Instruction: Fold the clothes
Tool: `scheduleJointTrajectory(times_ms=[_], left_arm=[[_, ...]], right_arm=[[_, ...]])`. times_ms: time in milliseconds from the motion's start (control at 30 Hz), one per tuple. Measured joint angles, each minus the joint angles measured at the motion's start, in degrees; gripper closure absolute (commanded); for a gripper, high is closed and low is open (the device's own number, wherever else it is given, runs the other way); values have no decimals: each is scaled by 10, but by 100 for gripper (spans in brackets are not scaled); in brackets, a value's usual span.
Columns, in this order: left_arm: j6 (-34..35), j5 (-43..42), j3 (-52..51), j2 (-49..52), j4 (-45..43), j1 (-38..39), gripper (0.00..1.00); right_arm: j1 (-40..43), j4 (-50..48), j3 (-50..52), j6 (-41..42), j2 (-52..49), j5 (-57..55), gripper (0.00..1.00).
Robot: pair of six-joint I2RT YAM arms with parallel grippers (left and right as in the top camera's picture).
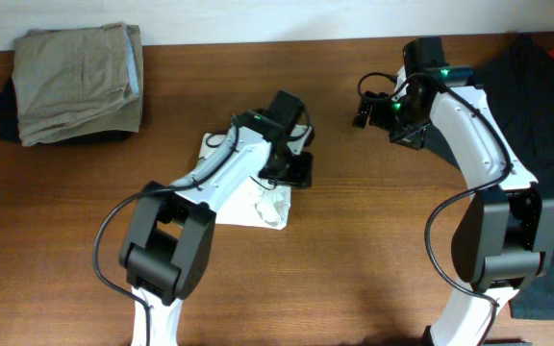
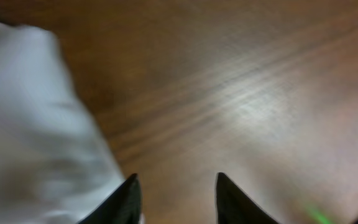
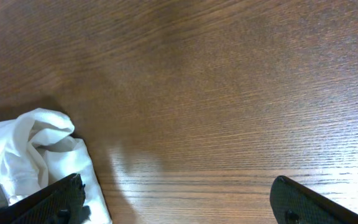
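Note:
The clothes, a white T-shirt [image 1: 248,197], lie bunched in a rough fold at the table's middle, partly under my left arm. My left gripper [image 1: 294,171] hovers at the shirt's right edge. In the blurred left wrist view its gripper [image 2: 176,186] is open, with bare wood between the fingers and the white cloth [image 2: 30,124] beside the left finger. My right gripper [image 1: 366,106] sits apart, to the upper right of the shirt. It is wide open [image 3: 176,199] over bare wood, with the shirt [image 3: 23,149] next to its left finger [image 3: 48,202].
Folded khaki trousers [image 1: 75,82] rest on a dark item at the far left corner. A large dark charcoal garment [image 1: 537,86] lies along the right side behind the right arm. The brown wooden table [image 1: 373,240] shows bare wood in front.

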State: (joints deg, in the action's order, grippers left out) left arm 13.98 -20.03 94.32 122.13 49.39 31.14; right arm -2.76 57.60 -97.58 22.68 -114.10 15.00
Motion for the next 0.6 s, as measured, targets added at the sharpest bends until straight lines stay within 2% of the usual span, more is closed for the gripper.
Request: scheduleJointTrajectory(times_ms=[67,133,200,233,267,300,333,467,567,600], left_arm=[[-1,-10,21,0,23,14,59],[-6,-9,85,0,76,13,58],[-10,25,142,-5,129,8,50],[-11,66,179,-11,164,0,55],[-12,98,202,-25,171,-18,63],[-10,113,209,-34,171,-33,81],[-7,126,211,-42,170,-52,90],[5,137,156,-41,128,-94,92],[6,100,100,-12,68,-79,91],[6,60,77,10,13,-70,91]], right_arm=[[0,0,0,0,0,0,1],[0,0,0,0,0,0,1],[0,0,0,0,0,0,1],[0,0,0,0,0,-1,1],[0,0,0,0,0,-2,1],[0,0,0,0,0,-2,1],[0,0,0,0,0,-2,1],[0,0,0,0,0,-2,1],[0,0,0,0,0,-2,1],[0,0,0,0,0,-2,1]])
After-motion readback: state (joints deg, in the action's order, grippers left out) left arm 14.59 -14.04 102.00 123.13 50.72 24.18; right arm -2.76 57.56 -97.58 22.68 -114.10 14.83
